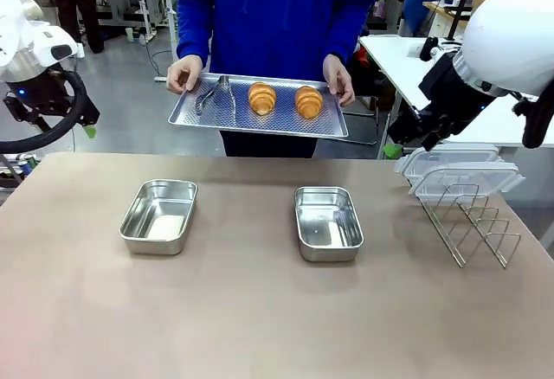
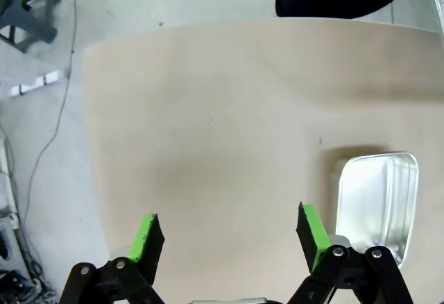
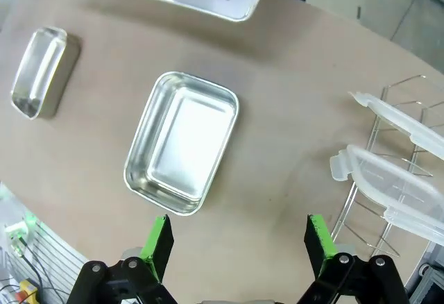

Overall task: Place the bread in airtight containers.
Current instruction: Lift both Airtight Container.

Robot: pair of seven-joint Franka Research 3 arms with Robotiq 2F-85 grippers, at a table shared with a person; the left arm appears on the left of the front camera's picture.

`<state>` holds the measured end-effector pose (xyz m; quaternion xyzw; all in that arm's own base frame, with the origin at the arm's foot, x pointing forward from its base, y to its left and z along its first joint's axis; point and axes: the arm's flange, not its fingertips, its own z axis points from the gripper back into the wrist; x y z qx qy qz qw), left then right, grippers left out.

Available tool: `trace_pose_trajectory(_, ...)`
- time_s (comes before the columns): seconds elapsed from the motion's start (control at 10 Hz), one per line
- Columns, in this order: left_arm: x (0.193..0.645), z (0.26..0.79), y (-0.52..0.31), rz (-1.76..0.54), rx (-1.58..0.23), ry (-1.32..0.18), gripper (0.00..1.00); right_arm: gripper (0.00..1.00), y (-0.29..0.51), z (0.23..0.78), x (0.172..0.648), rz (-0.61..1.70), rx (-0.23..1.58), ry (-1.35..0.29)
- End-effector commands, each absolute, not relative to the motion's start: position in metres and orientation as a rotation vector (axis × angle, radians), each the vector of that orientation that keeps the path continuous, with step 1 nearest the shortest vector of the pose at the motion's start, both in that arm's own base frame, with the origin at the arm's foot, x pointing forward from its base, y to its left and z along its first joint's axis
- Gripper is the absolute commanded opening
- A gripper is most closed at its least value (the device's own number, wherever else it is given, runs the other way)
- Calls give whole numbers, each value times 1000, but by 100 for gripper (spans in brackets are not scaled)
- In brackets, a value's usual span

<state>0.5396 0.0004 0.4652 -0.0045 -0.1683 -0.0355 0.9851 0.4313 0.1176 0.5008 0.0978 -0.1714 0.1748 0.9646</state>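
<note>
bread: two golden-brown ridged croissants [image 1: 262,98] side by side on perforated tray [image 1: 277,123] held by person beyond worktop [image 1: 251,310] | steel tubs [image 1: 159,215] shiny, lidless, apart on worktop | left fingers [image 2: 147,238] spread, holding nothing | right fingers [image 3: 158,245] likewise

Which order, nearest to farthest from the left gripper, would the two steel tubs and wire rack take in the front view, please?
From the left gripper:
1. Left steel tub, left side.
2. Right steel tub, centre-right.
3. Wire rack, far right.
</note>
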Motion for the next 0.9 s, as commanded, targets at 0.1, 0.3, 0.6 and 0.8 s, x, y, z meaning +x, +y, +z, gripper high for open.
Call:
trace_pose_trajectory(0.1,535,441,-37,-92,-74,-339,100,100,152,472,450,357,161,-262)
trace_pose_trajectory(0.3,528,427,-58,-106,-117,-359,100,100,168,446,459,329,133,-218)
trace_pose_trajectory(0.6,518,392,-89,-111,-117,-324,100,100,186,409,462,276,115,-188)
trace_pose_trajectory(0.8,508,377,-101,-90,-104,-310,100,100,191,388,462,261,98,-170)
